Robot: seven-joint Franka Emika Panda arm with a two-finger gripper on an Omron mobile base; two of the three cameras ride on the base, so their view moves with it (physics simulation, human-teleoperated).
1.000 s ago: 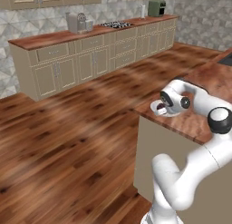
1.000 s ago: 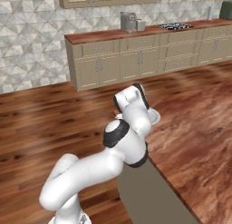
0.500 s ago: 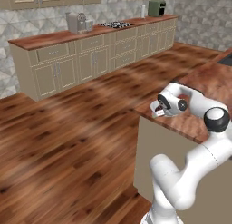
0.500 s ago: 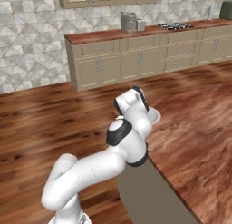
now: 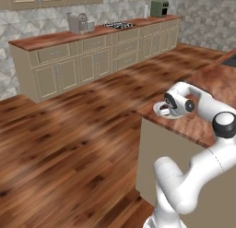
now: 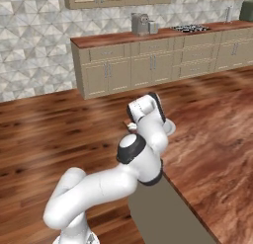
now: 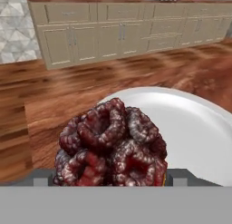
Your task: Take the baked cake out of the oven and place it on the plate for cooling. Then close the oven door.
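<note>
Cake (image 7: 111, 148) sits between wide-spread jaws over the plate (image 7: 190, 128) on the desk (image 5: 203, 123); grip unclear. Next: release, lift clear, close oven door

Wood plank floor (image 5: 69, 139); beige cabinets (image 6: 148, 65); grey tiled wall (image 6: 34, 45)

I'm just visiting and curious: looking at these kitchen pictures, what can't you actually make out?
- End effector fingertips: in the hand view the baked cake covers them, so grip or contact with the plate is unclear.
- Plate in the right base view: the arm hides most of it.
- Cake in the left base view: too small for detail.
- Counter: cut off at the right edge.
</note>
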